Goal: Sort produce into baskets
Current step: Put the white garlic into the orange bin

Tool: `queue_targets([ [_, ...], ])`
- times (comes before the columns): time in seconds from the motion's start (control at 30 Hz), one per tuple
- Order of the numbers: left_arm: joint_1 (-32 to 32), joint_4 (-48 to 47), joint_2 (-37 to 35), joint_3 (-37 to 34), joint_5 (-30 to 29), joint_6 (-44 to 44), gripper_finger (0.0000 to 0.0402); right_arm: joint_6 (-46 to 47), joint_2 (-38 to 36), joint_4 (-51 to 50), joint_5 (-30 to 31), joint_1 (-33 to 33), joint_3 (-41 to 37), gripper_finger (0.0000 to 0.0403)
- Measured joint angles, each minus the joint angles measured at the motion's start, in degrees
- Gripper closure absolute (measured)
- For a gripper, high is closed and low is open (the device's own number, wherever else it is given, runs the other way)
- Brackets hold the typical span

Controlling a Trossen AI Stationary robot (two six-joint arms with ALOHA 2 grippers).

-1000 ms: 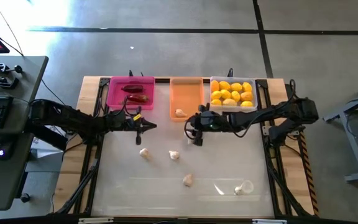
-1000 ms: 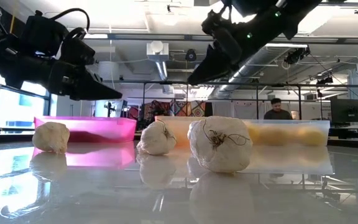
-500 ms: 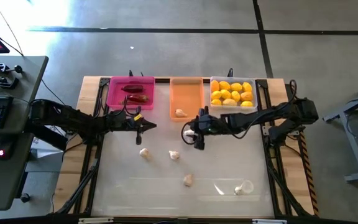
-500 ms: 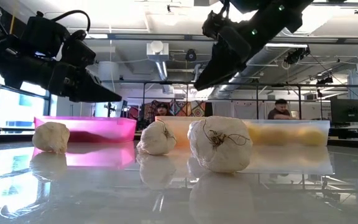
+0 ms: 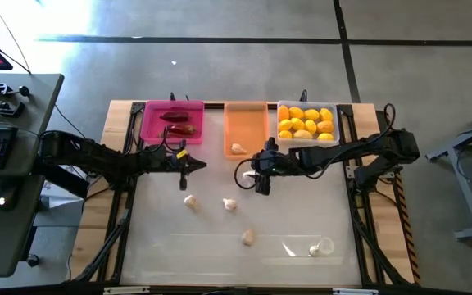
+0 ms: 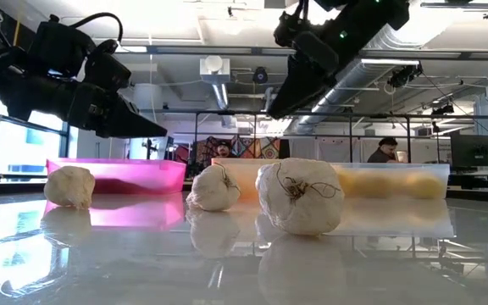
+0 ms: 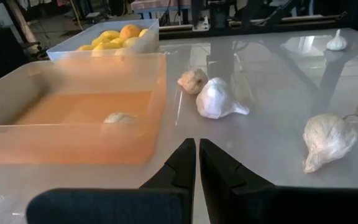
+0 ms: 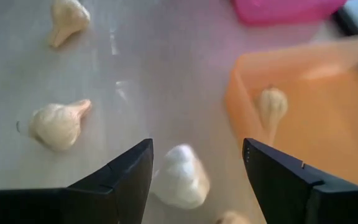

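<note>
garlic bulbs (image 5: 230, 204), papery and knobbly, lie on your glossy tabletop (image 5: 220, 246); right gripper (image 8: 196, 163) hovers jaws released, left gripper (image 7: 196, 163) clenched.

table (image 6: 396, 271): glossy, reflective | baskets (image 7: 73, 124): translucent plastic | garlic (image 6: 299, 196): papery, matt

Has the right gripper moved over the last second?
Yes. In the high view the right gripper has shifted slightly toward the table's front, judged against the orange basket, with its fingers spread open above the table.
</note>
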Motion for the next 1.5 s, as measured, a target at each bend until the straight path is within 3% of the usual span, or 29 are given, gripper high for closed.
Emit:
queue_targets([
  [0.17, 0.0, 0.2, 0.0, 0.0, 0.0, -0.3, 0.0392, 6.5, 2.5, -2.4, -1.6, 0.3, 0.0, 0.0163],
  [0.53, 0.0, -1.6, 0.0, 0.0, 0.0, -1.8, 0.0392, 10.4, 9.4, 1.6, -3.4, 1.9, 0.0, 0.0149],
  [0.73, 0.0, -1.7, 0.0, 0.0, 0.0, -1.5, 0.0392, 8.2, 10.1, 2.7, 1.0, 2.7, 0.0, 0.0113],
  [0.9, 0.0, -1.7, 0.0, 0.0, 0.0, -1.4, 0.0392, 4.3, 10.1, 2.8, 2.1, 1.6, 0.0, 0.0111],
  [1.27, -0.1, -1.8, 0.0, 0.0, 0.0, -1.4, 0.0392, 1.7, 13.8, 2.2, -3.3, -1.4, 0.0, 0.015],
  [1.5, -0.1, -1.8, 0.0, 0.0, 0.0, -1.4, 0.0392, 0.7, 13.9, -0.4, -1.6, -1.4, 2.2, 0.0218],
])
